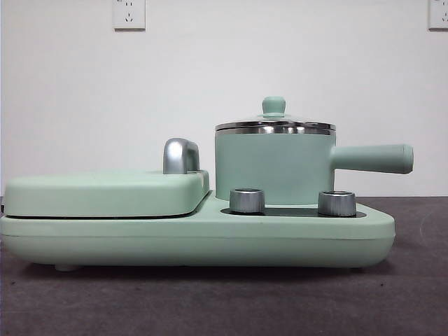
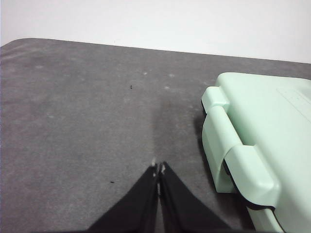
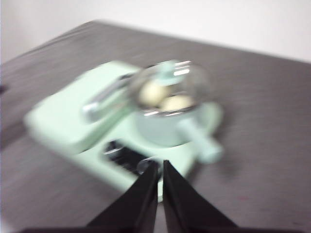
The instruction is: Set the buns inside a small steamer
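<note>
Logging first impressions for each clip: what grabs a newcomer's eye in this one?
The mint-green small steamer stands lidded on the cooker's right half, handle pointing right, beside the flat griddle lid. Through its glass lid, the blurred right wrist view shows two pale buns inside. Both claws, left claw and right claw, are shut and hold nothing.

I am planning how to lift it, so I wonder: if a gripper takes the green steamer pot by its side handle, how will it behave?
The steamer pot would probably tilt away from its one-sided handle. Its glass lid only seems to rest on the rim, so it might slide off. The buns inside could shift.
</note>
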